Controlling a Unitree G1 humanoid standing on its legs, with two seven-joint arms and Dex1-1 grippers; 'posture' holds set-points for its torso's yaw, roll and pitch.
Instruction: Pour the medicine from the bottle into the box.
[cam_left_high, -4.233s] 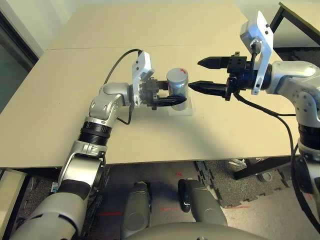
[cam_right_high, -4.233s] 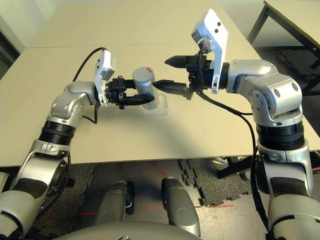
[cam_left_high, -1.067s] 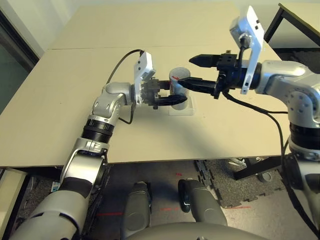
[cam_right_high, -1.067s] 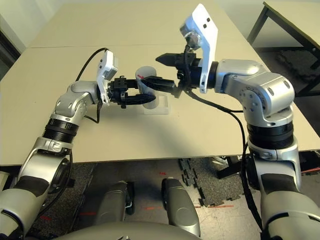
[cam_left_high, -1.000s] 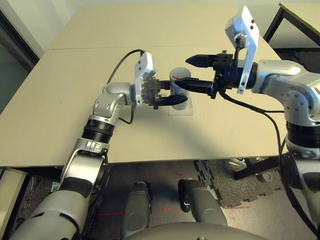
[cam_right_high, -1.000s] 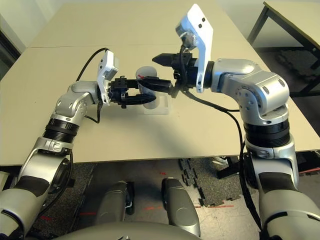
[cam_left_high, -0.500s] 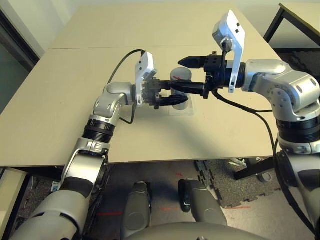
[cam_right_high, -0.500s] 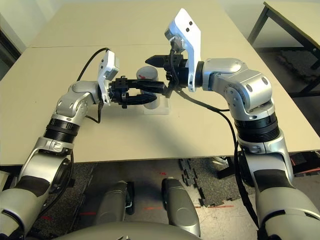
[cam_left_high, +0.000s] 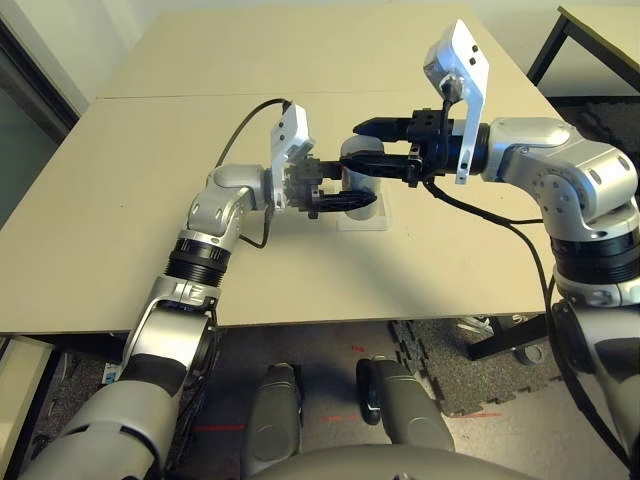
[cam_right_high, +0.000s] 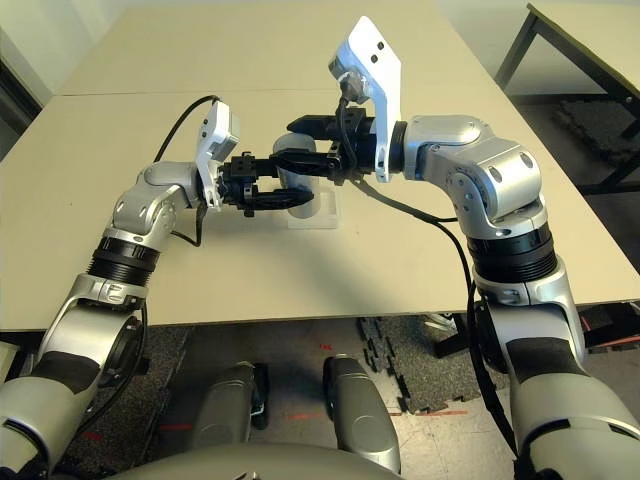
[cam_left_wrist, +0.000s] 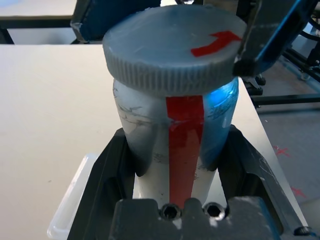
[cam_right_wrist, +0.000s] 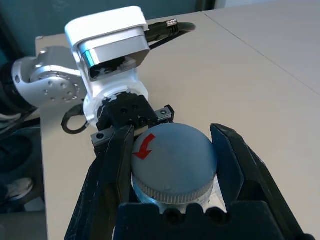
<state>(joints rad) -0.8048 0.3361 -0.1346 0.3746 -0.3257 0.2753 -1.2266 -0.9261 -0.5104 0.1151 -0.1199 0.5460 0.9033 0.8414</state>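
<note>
Your left gripper (cam_left_high: 345, 200) is closed on the body of the bottle (cam_left_wrist: 175, 145), holding it upright over the box (cam_left_high: 362, 218), near the middle of the table (cam_left_high: 120, 200). Your right gripper (cam_right_wrist: 172, 145) has its fingers around the cap (cam_right_wrist: 172, 160), apparently touching its ribbed rim. The bottle looks stiff, light and a little slippery, so hold the body low and firmly and take the cap only by the ribbed rim.

— How does the bottle (cam_left_wrist: 172, 145) stand?
— Upright, held above the box (cam_left_high: 364, 217), a red stripe running down its pale side. Its grey ribbed cap (cam_right_wrist: 173, 162) is on and carries a red arrow.
— And the box?
— Clear, shallow, flat on the counter (cam_left_high: 150, 200), directly beneath the bottle.
</note>
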